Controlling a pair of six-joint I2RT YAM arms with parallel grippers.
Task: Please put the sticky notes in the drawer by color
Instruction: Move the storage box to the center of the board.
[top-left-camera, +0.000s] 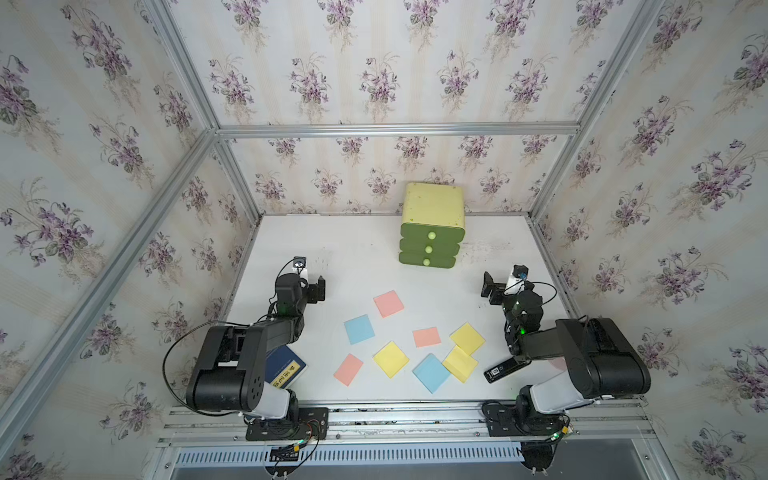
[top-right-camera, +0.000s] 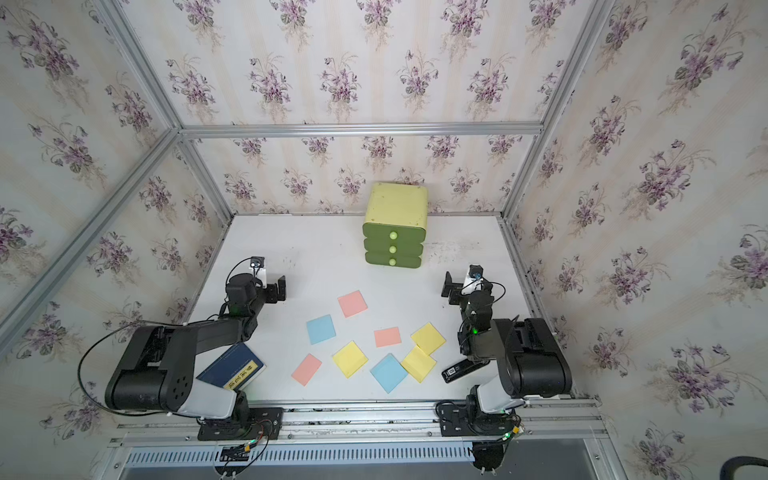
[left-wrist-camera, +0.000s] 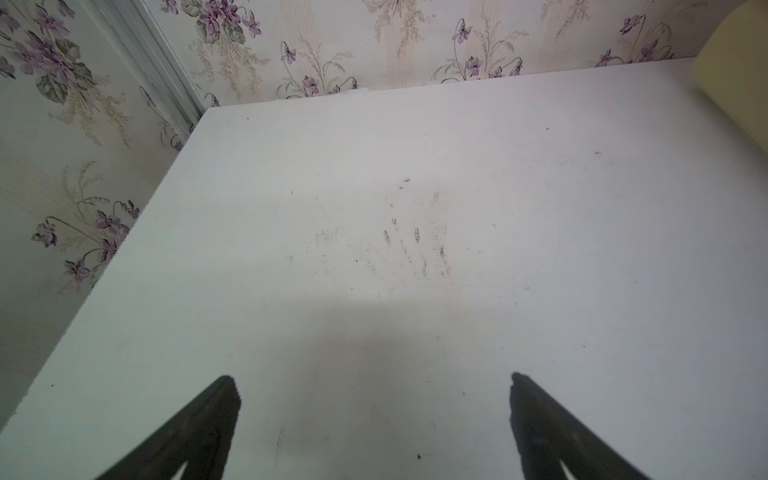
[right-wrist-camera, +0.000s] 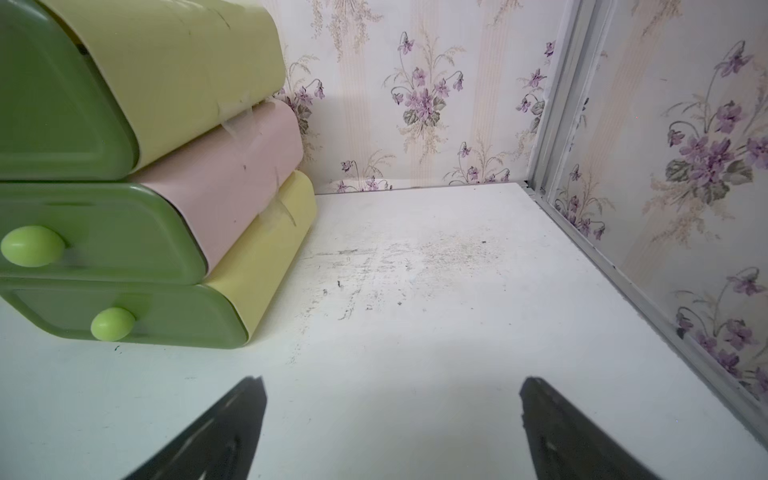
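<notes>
1. The left arm's fingers (top-left-camera: 321, 287) are spread wide and empty over the bare white table (top-left-camera: 353, 257). If I swing them toward the paper, that arm could scrape the dark blue hardcover book (top-left-camera: 286, 365) lying partly beneath it.
2. The eight thin paper sticky notes (top-left-camera: 391, 359) lie loose mid-table, well apart from the cabinet. Flat paper may slide rather than lift. One yellow square (top-left-camera: 459, 364) touches a light blue square (top-left-camera: 432, 372), so a single pinch could take both colours.
3. The yellow-green three-drawer cabinet (top-left-camera: 432, 208) stands by the back wall, all drawers shut. Tugging a knob may drag it forward.
4. The right arm's fingers (top-left-camera: 491, 289) are also spread and empty. The black bar-shaped device (top-left-camera: 505, 370) under that arm could get knocked.
</notes>
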